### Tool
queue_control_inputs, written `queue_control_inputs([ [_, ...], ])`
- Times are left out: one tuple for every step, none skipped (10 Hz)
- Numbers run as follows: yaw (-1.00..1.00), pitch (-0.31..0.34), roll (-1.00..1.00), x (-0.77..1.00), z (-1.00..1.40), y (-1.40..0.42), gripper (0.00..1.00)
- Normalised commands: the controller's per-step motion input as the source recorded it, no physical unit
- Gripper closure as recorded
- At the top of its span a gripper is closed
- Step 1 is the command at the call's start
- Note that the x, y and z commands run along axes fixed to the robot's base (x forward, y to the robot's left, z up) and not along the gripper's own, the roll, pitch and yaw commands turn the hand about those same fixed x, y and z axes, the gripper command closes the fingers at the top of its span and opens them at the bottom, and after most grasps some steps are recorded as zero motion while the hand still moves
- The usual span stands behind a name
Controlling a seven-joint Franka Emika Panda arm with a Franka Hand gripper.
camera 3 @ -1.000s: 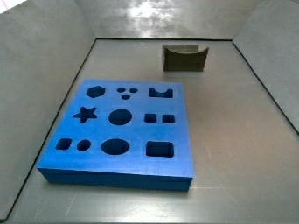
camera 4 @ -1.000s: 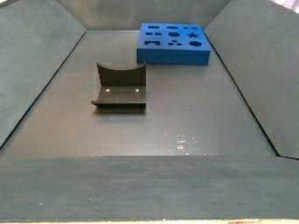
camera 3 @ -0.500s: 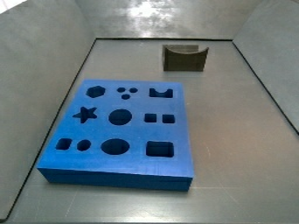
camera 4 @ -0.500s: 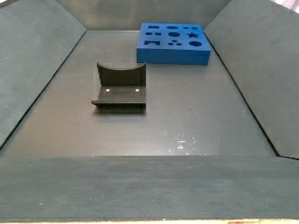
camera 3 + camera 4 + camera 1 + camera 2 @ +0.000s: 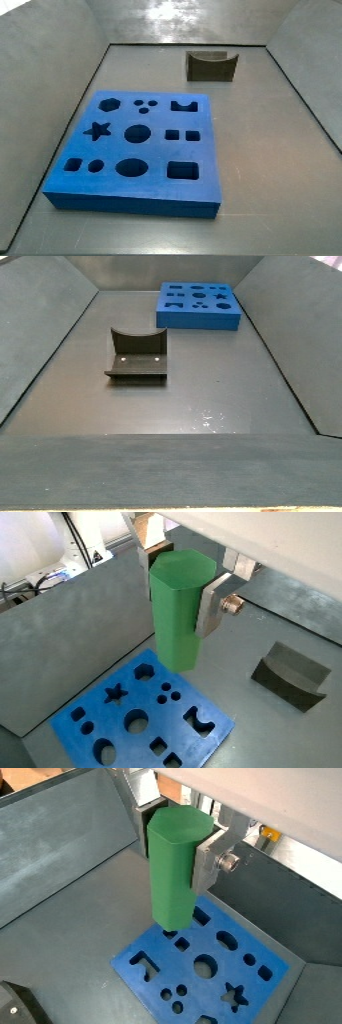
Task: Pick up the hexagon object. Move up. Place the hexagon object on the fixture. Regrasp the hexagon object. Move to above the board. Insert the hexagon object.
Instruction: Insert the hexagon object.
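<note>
In both wrist views the hexagon object, a bright green prism bar [image 5: 178,617] [image 5: 174,873], hangs upright with my gripper [image 5: 182,587] [image 5: 179,848] shut on its upper part. One silver finger [image 5: 214,602] [image 5: 211,860] presses its side; the opposite finger shows at the bar's left side, partly behind it. The bar's lower end hangs above the blue board [image 5: 96,705] [image 5: 134,956], over the board's edge region. The dark fixture [image 5: 291,674] [image 5: 11,1003] stands apart on the floor. Both side views show the board [image 5: 158,150] [image 5: 201,318] and the fixture [image 5: 210,67] [image 5: 136,356], but neither gripper nor bar.
Grey walls enclose the floor on all sides [image 5: 54,110] [image 5: 40,346]. The board carries star, round, square and hexagon cut-outs. Cables and equipment lie beyond the wall in a wrist view [image 5: 40,577].
</note>
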Motion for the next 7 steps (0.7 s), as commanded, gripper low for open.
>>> queue_control_inputs([
  [-0.07, 0.0, 0.06, -0.03, 0.0, 0.0, 1.0],
  [-0.06, 0.0, 0.03, 0.0, -0.01, 0.0, 1.0],
  [-0.17, 0.0, 0.14, -0.06, -0.07, 0.0, 1.0],
  [-1.0, 0.0, 0.08, 0.0, -0.13, 0.0, 1.0],
  [-0.81, 0.0, 0.0, 0.04, -0.03, 0.0, 1.0],
  [-0.09, 0.0, 0.0, 0.0, 0.0, 0.0, 1.0],
  [-1.0, 0.0, 0.02, 0.0, -0.28, 0.0, 1.0],
])
